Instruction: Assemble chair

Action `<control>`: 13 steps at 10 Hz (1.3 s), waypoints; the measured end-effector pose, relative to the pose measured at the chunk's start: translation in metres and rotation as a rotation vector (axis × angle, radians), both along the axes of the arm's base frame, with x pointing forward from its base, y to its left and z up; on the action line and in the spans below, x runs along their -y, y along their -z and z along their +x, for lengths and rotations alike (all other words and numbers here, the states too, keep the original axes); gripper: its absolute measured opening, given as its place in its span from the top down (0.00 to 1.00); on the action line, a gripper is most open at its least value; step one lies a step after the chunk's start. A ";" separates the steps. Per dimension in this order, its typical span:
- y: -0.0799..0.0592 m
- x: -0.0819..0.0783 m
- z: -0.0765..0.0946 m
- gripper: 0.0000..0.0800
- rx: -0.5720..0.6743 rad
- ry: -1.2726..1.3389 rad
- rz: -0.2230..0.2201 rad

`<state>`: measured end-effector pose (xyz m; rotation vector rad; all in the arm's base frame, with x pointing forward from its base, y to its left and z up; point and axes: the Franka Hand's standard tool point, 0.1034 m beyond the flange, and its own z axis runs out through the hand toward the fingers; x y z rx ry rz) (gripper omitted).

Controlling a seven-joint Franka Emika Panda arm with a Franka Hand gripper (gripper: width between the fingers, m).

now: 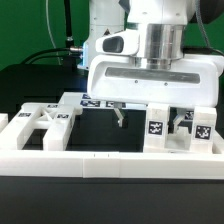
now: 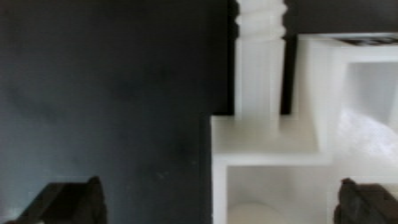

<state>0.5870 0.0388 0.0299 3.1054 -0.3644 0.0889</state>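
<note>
The chair's white pieces with black-and-white tags lie along the back of the white border rail. A crossed piece (image 1: 40, 120) lies at the exterior view's left, flat tagged bars (image 1: 92, 103) lie behind it, and blocky pieces (image 1: 157, 128) stand at the right. My gripper (image 1: 148, 122) hangs low over the right-hand pieces, jaws wide open and empty. In the wrist view my gripper (image 2: 217, 205) straddles the edge of a white blocky piece (image 2: 267, 150), and its dark fingertips (image 2: 71, 200) do not touch it. A slim ribbed white peg (image 2: 262, 45) stands out from that piece.
The long white border rail (image 1: 110, 162) without tags runs across the front and up the left side. The black table (image 2: 107, 100) shows beside the white piece. Black cables hang behind the arm against a green backdrop.
</note>
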 end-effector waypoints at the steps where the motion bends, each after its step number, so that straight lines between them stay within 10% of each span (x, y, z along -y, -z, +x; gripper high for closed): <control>1: 0.003 0.001 -0.001 0.19 -0.003 0.001 -0.001; 7: 0.015 0.007 -0.005 0.19 -0.012 0.004 -0.009; 10: 0.015 0.006 -0.006 0.46 -0.013 0.004 -0.009; 12: 0.015 0.005 -0.006 0.87 -0.014 0.003 -0.009; 13: 0.015 0.005 -0.006 0.87 -0.014 0.002 -0.008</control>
